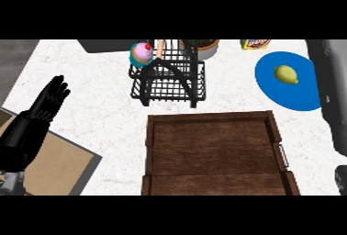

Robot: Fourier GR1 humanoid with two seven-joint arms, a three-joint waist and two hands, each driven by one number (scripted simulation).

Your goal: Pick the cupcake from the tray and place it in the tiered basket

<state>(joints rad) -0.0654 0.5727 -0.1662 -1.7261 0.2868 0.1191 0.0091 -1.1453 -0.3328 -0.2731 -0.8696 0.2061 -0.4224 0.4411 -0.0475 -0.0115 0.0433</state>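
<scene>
The cupcake (pixel 142 52), pink frosting with a red cherry and a teal wrapper, sits at the upper left corner of the black wire tiered basket (pixel 166 81) at the counter's far middle. No hand touches it. The brown wooden tray (pixel 152 151) lies in front of the basket with nothing on it. My left hand (pixel 51 97) rests open at the left, fingers up, well away from both. A dark sliver at the right edge (pixel 341 176) may be my right hand; too little shows to tell more.
A blue plate (pixel 304 94) holding a lemon (pixel 287 74) lies right of the basket. A pot (pixel 204 48) and a yellow box (pixel 255 44) stand at the back. A grey bulky object (pixel 333 92) runs along the right edge. A tan board (pixel 61 167) covers the lower left.
</scene>
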